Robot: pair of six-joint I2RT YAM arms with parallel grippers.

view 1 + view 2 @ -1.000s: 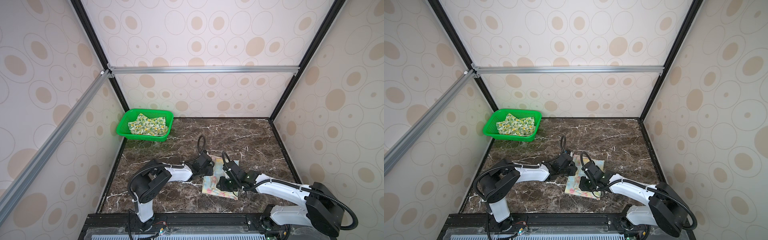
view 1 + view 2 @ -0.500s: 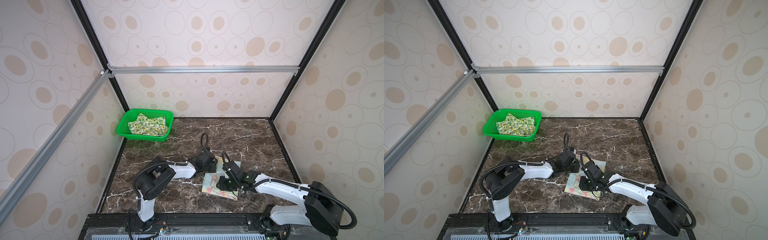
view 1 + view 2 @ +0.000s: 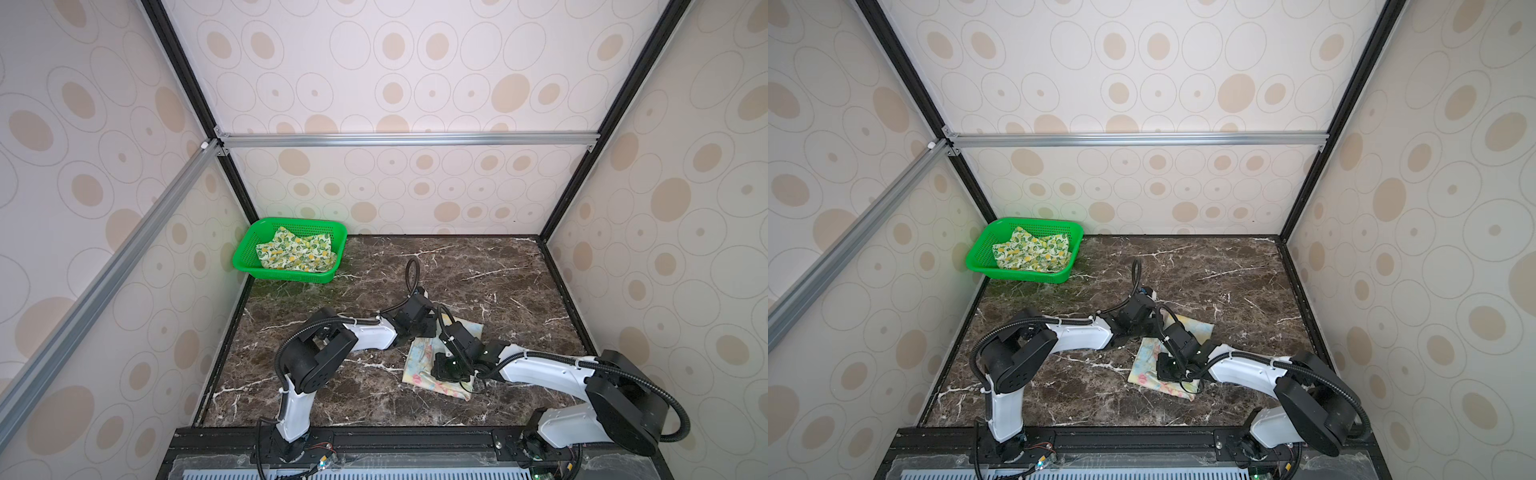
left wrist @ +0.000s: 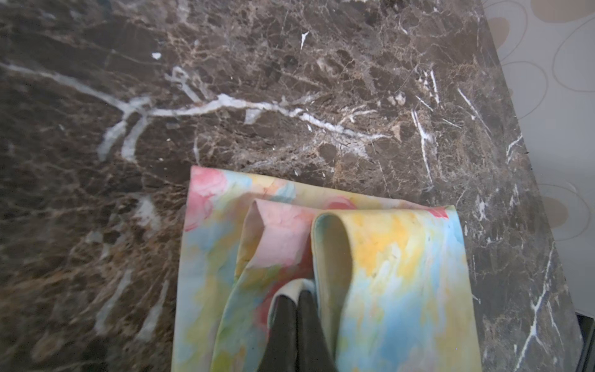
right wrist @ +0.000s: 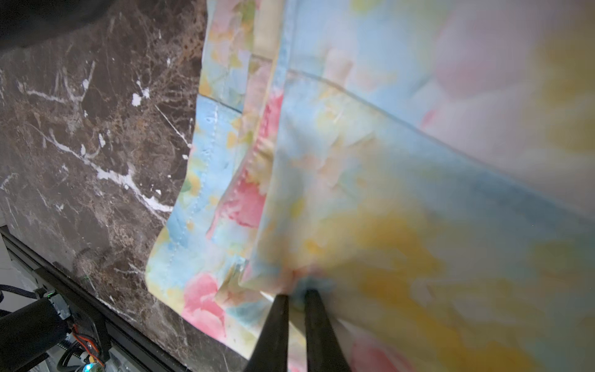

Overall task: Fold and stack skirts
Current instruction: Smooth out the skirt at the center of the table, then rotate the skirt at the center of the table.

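Left gripper (image 4: 295, 295) newly shut, skirt (image 4: 402, 273) (seemingly) pinched

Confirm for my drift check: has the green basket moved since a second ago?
No. The green basket keeps its place in the back-left corner of the table, at the foot of the black corner post.

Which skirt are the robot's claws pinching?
The pastel blue-yellow flowered skirt on the table: left gripper and right gripper both pinch it. The lemon-print skirt lies in the green basket.
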